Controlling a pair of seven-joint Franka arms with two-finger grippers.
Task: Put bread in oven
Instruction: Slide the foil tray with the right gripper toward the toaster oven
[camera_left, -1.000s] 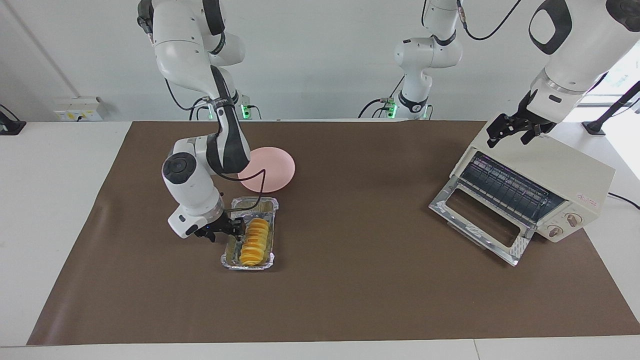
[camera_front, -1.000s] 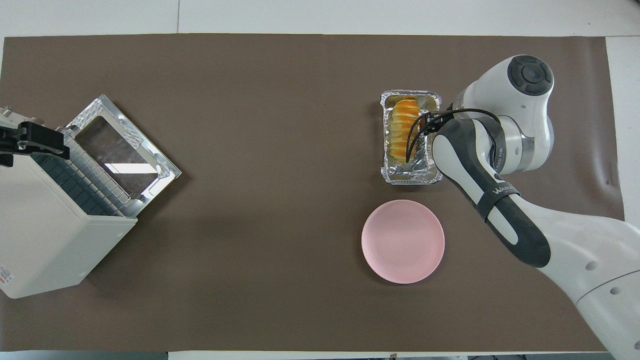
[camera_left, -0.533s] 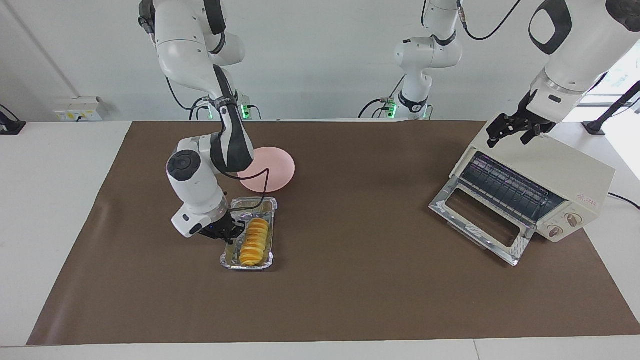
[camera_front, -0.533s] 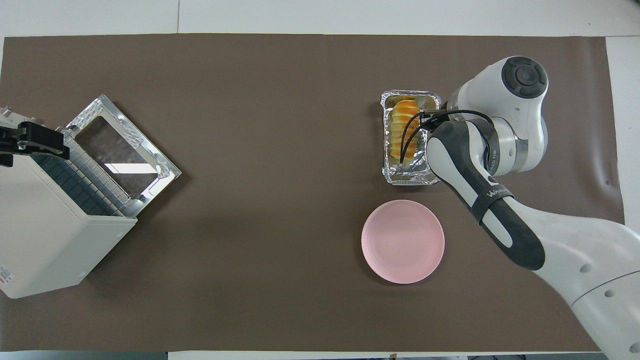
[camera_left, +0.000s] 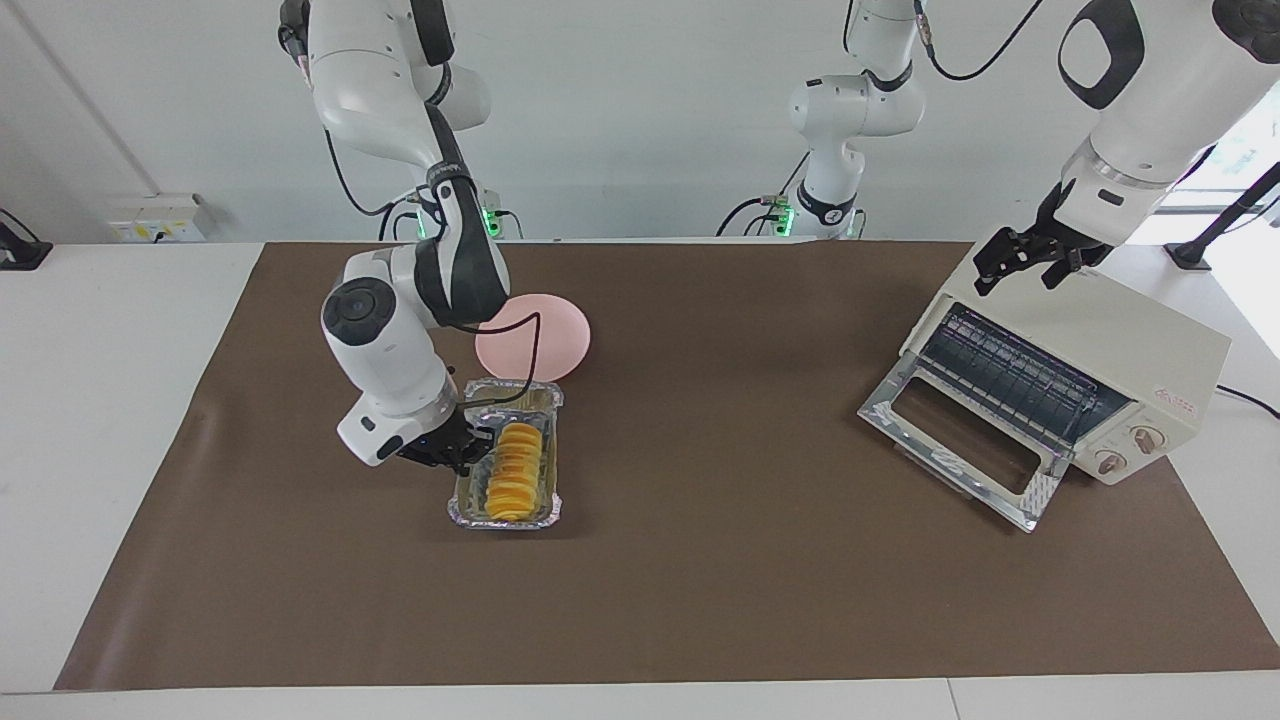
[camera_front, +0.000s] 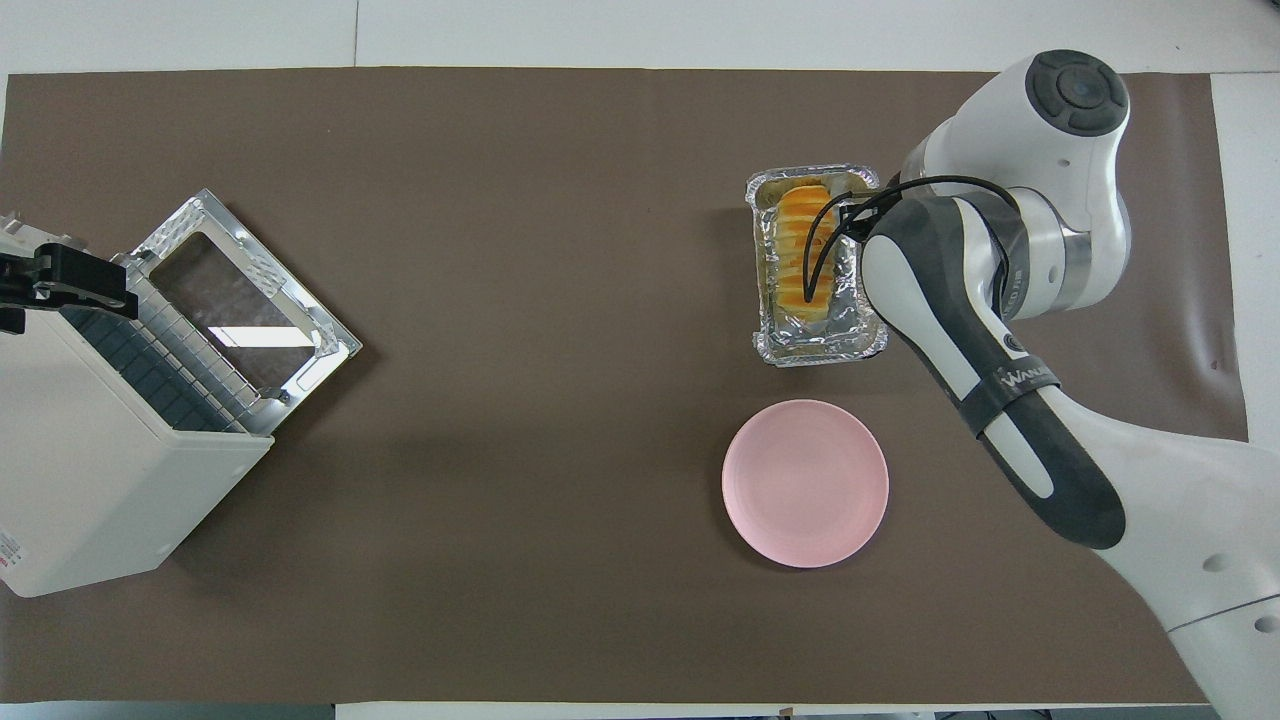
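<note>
Two tools share the work. The right tool (camera_left: 462, 447) grips the long rim of the foil tray (camera_left: 548, 508), which carries the bread (camera_left: 514, 471) near the pink plate (camera_left: 560, 340). Compared with one second ago, tray and bread are lifted and turned. Next they must travel to the open oven (camera_left: 1120, 345). The left tool (camera_left: 1020, 262) waits over the oven; its jaws are open.

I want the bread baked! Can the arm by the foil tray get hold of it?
Probably yes. The right gripper is already at the foil tray rim beside the bread, and nothing covers either. The oven door hangs open.
</note>
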